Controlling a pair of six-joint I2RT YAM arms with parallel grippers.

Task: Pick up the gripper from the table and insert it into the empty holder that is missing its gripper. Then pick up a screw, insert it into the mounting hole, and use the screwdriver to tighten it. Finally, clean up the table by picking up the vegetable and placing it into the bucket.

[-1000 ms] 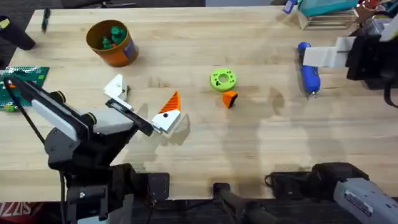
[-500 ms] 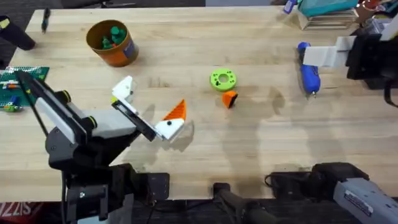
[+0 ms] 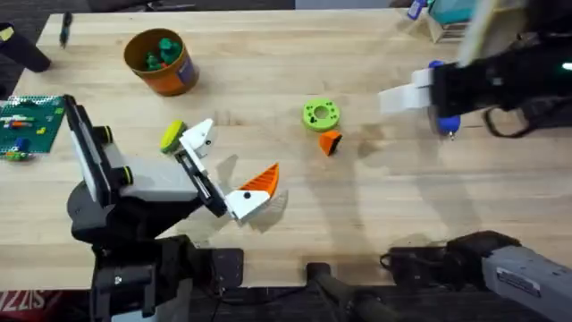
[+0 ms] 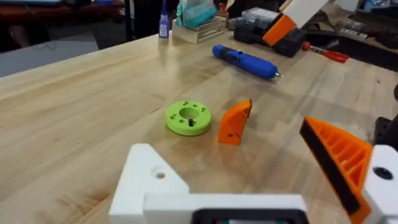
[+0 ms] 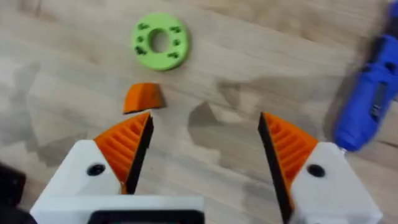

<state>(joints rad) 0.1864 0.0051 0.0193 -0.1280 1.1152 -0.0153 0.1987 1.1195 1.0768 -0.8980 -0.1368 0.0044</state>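
One loose gripper (image 3: 330, 142) lies mid-frame on the bench (image 3: 375, 215), just below one green disc (image 3: 320, 114). The left hand (image 3: 223, 170) gapes wide and empty, wearing a single orange pad. The right hand (image 5: 202, 155), two pads, hangs open and empty above it. One screwdriver (image 3: 440, 112) lies at right; one bucket (image 3: 161, 63) sits upper left.

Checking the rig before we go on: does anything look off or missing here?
Yes. The left gripper has an orange pad on one finger only; its other finger, the holder, is bare white. The missing gripper lies loose on the table beside the green disc.
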